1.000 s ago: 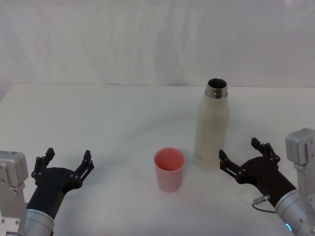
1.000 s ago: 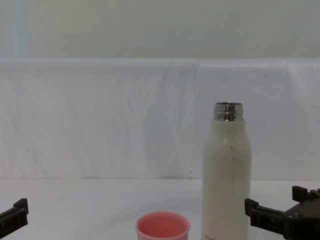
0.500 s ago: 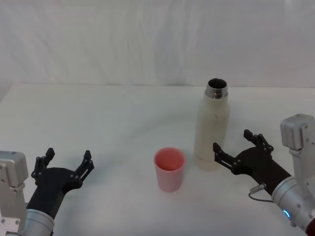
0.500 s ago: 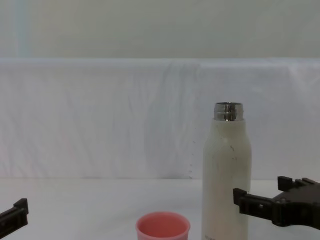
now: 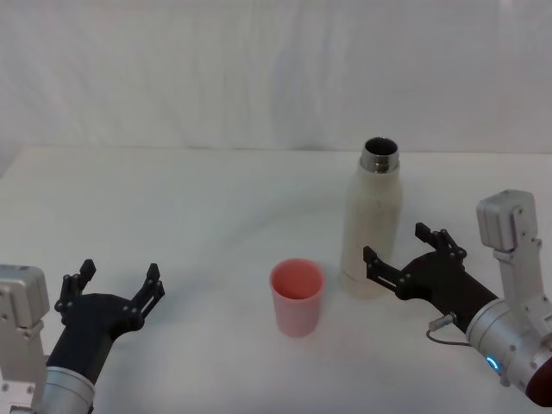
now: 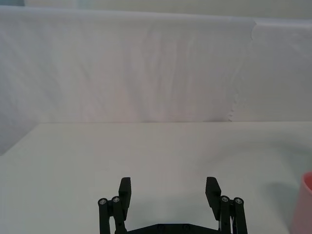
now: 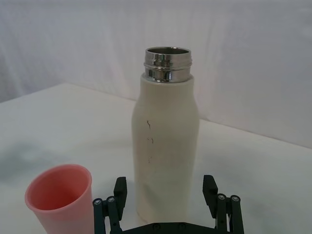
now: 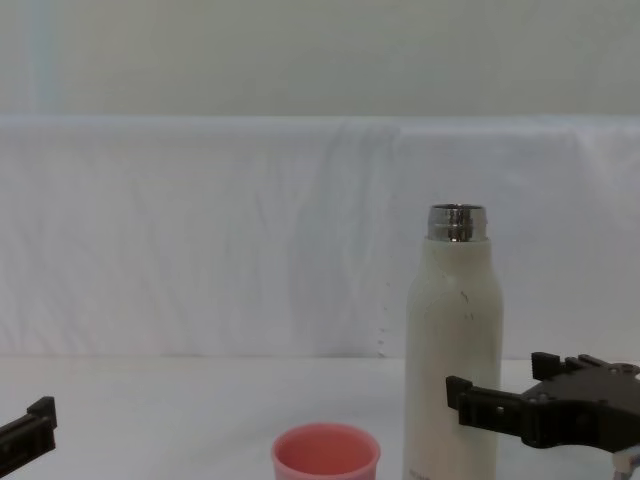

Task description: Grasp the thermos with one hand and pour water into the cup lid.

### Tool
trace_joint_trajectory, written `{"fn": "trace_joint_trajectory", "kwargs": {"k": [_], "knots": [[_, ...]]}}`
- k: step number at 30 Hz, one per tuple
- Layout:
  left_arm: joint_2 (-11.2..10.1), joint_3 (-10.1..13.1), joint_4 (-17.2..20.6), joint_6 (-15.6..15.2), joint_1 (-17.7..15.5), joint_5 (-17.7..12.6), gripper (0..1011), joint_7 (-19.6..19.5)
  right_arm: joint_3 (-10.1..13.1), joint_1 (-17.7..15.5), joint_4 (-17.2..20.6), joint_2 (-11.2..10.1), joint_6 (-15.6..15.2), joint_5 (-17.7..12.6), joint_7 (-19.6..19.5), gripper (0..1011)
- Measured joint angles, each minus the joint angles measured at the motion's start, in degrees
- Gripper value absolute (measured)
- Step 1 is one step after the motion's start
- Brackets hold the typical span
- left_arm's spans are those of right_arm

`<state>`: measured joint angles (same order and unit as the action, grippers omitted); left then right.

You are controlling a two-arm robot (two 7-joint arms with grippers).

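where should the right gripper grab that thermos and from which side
Probably the lower body of the thermos, from its right side, where the open right gripper already sits. The wall there is straight and upright, it narrows higher up, and the cup stands to its left.

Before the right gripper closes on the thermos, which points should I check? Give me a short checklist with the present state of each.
1. Right gripper open: ok, jaws spread wide.
2. Jaws aligned with the thermos: ok, the body sits centred between the fingers in the right wrist view.
3. Jaws fully around the body: cannot tell; the fingertips reach its lower part.
4. Thermos upright, cap off: ok.
5. Cup lid upright, apart from the thermos: ok.
6. Left gripper out of the way: ok, parked open at the near left.
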<state>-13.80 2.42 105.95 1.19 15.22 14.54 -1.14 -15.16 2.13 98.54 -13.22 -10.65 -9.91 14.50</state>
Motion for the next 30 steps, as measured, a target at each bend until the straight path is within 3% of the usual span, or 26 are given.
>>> {"fn": "trace_joint_trajectory", "kwargs": {"k": [13,30], "knots": [[0.0,0.0,0.0,0.0,0.0,0.0,1001,0.0,-1.61,2.12,-2.33,0.26,0.22,-0.78,0.27,1003],[0.0,0.0,0.0,0.0,0.0,0.0,1001,0.0,-2.1,3.58,-4.56,1.24,1.32,-1.55,-0.66,1003]]}}
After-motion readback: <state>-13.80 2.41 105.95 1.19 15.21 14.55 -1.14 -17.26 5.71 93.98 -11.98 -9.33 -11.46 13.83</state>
